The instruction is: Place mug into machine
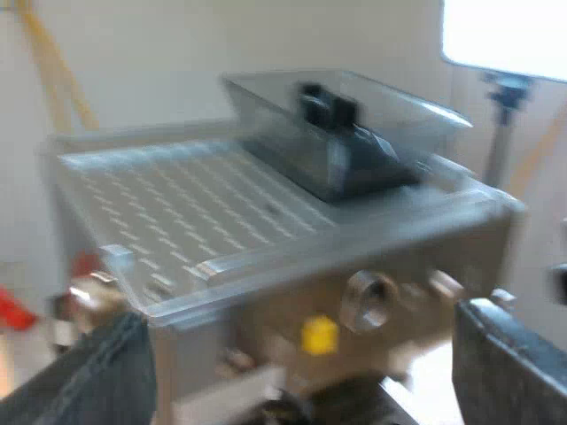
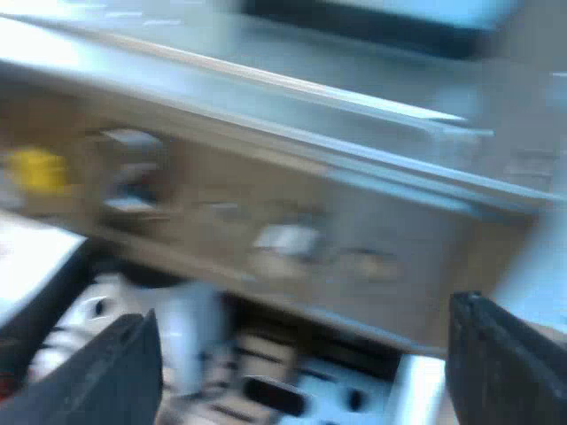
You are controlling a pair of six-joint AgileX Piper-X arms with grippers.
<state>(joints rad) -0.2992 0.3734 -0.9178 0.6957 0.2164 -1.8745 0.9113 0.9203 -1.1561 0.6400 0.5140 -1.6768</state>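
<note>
Mug (image 2: pixel 182 341): whitish, too blurred for handle or rim. It stands under the machine (image 2: pixel 292 221) front, on the drip tray (image 2: pixel 301 390), ungripped. Cannot tell if anything is in it.

Right gripper (image 2: pixel 306 341): released, black fingers (image 2: pixel 102 372) spread wide, nothing between them, aimed at the gap under the front panel with the mug just ahead.

Left gripper (image 1: pixel 301 354): released too, fingers (image 1: pixel 505 363) wide apart and empty, held near the machine's (image 1: pixel 204 212) front edge, above a yellow tag (image 1: pixel 319 335) and a round knob (image 1: pixel 368 301).

Hopper (image 1: pixel 345 133): clear, dark-tinted box on the machine top beside the slotted plate, a black part inside; whether it holds beans, cannot tell.
</note>
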